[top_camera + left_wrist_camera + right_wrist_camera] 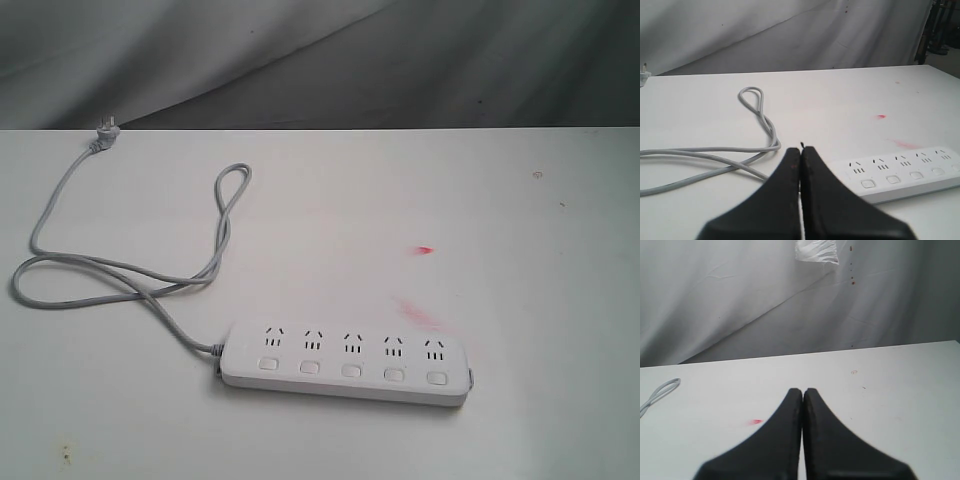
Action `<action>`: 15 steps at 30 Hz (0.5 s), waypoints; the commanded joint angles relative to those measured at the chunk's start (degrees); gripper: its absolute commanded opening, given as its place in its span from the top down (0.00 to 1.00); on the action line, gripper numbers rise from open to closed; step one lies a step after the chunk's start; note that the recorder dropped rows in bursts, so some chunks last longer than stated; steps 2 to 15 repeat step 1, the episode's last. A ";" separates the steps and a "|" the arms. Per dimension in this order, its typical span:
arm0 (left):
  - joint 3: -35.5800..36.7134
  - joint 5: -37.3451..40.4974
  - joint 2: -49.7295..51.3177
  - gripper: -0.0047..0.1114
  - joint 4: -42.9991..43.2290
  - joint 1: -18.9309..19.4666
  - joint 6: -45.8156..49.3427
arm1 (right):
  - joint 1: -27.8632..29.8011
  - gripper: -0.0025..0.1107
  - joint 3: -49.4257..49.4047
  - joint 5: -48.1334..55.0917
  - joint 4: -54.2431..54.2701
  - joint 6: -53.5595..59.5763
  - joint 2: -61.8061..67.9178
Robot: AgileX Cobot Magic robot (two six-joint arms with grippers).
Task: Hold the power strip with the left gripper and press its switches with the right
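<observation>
The white power strip [345,362] lies flat on the white table, near its front edge, with its row of square switches [351,370] below the sockets. Its grey cord [120,268] loops away to the back left and ends in a plug [105,133]. Neither arm shows in the exterior view. My left gripper [801,149] is shut and empty, hovering short of the strip [905,172] near its cord end. My right gripper [802,390] is also shut and empty, over bare table; the strip is out of its view.
A small red mark [424,250] and a pink smear [418,312] stain the table behind the strip. A grey cloth backdrop [320,60] hangs beyond the table's far edge.
</observation>
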State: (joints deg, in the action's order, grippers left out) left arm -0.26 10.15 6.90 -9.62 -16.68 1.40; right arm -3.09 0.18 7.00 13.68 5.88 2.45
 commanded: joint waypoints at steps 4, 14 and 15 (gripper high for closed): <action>0.26 -0.19 -0.19 0.96 0.10 -0.18 -0.27 | 0.39 0.98 -0.18 -0.24 0.04 -0.11 -0.22; 0.26 -0.19 -0.19 0.96 0.10 -0.18 -0.27 | 0.39 0.98 -0.18 -0.24 0.04 -0.11 -0.22; 0.26 -0.19 -0.19 0.96 0.10 -0.18 -0.27 | 0.39 0.98 -0.18 -0.24 0.04 -0.11 -0.22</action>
